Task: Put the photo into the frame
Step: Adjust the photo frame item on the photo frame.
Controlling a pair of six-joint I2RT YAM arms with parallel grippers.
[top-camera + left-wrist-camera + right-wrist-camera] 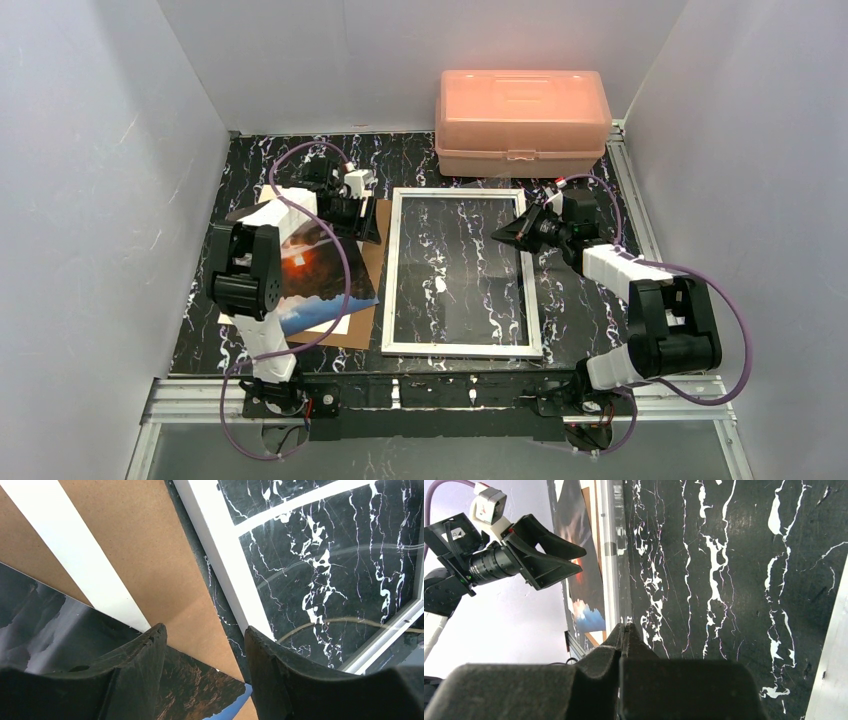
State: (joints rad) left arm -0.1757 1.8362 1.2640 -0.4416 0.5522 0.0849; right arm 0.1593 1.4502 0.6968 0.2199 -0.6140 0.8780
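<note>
White walls (100, 150) close in a black marbled table (590, 290), and a pink box (520, 110) stands at its back edge. In the middle of the table the frame (460, 348) lies flat. We see the marble through it, so we judge that nothing is in it yet. Just beside its left rail lies a brown board (375, 255). The photo (312, 275) rests on this board, picture side up, with one corner near the frame but not over it.

The left gripper (204, 635) hangs low over that side of the photo. Its fingers stand moderately apart with nothing between them, one over the photo and the other over the strip of table next to the frame's rail. The right gripper (625, 627) is at the frame's right rail with its fingers pressed together. A thin clear edge runs away from its tips. It may be the pane, but we cannot tell if it is pinched.

We think the step in hand is taking hold of the photo. The print lies flat and looks glossy, so the next move asks the left fingers to catch one edge without also taking the board. After that we expect a short carry to the right, with the photo kept square to the frame's opening.
</note>
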